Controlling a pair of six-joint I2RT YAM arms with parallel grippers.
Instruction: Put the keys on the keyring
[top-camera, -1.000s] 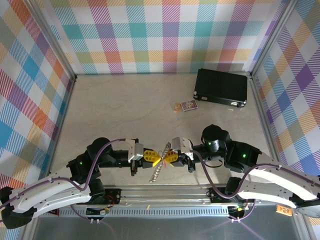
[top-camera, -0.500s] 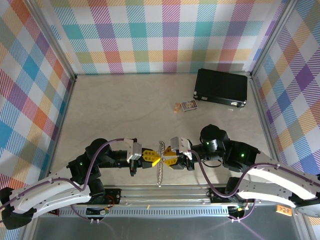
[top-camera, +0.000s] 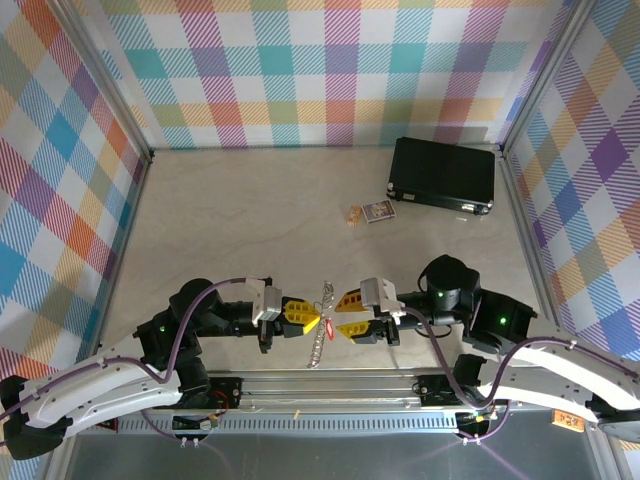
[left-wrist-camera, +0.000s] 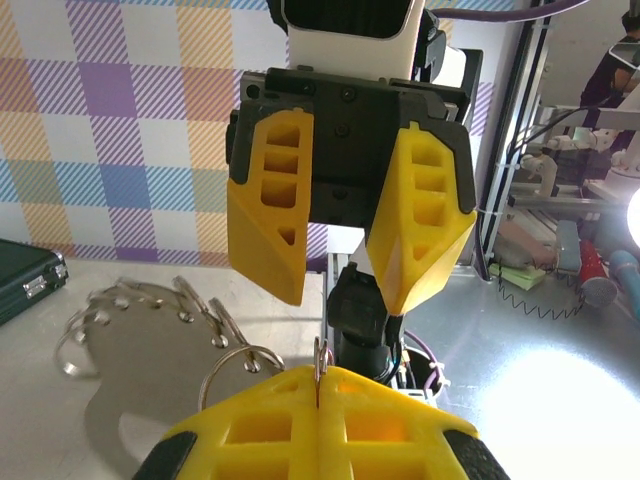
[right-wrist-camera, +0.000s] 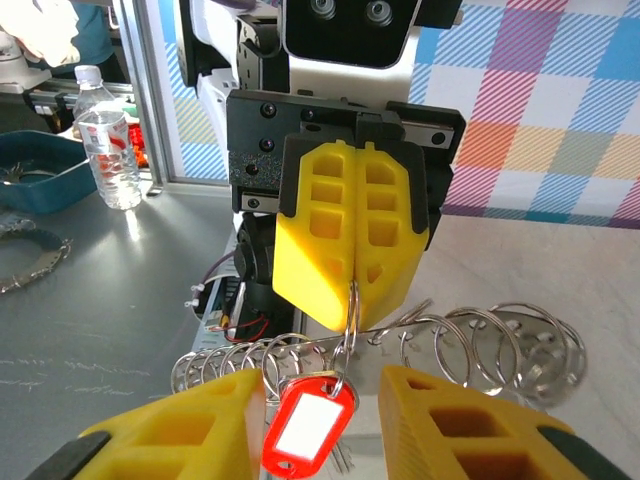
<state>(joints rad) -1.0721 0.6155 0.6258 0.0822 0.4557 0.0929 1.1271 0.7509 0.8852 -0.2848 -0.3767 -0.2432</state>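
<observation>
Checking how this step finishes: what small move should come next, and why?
Probably move the open right tool in and close it on the keyring again: the red key tag hangs from the keyring, which the shut left tool pinches, and the right arm seems still needed here.

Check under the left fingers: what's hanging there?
The red key tag hangs from the keyring loop pinched by the left fingers, more loops behind. Its label is white.

finishes: mostly bright metal, glossy plastic
keyring (right-wrist-camera: 480, 350) shiny bare metal wire; key (right-wrist-camera: 308, 425) tag glossy red plastic; table (top-camera: 240, 220) matt beige; case (top-camera: 443, 172) matt black
</observation>
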